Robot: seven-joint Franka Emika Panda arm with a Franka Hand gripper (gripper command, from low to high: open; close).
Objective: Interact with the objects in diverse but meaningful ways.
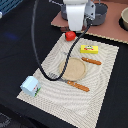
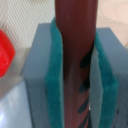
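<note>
In the wrist view my gripper is shut on a dark brown sausage-like stick, whose length runs between the green pads. The red tomato-like ball sits close beside the fingers. In the exterior view the gripper hangs at the far end of the placemat, right above the red ball; the stick is hidden there. The yellow block lies on the mat toward the exterior view's right. The pale blue carton stands at the mat's near left corner.
A tan round plate lies mid-mat, with an orange-handled utensil beyond it and another in front. A grey pot and a bowl stand behind the mat. A black cable loops over the mat's left.
</note>
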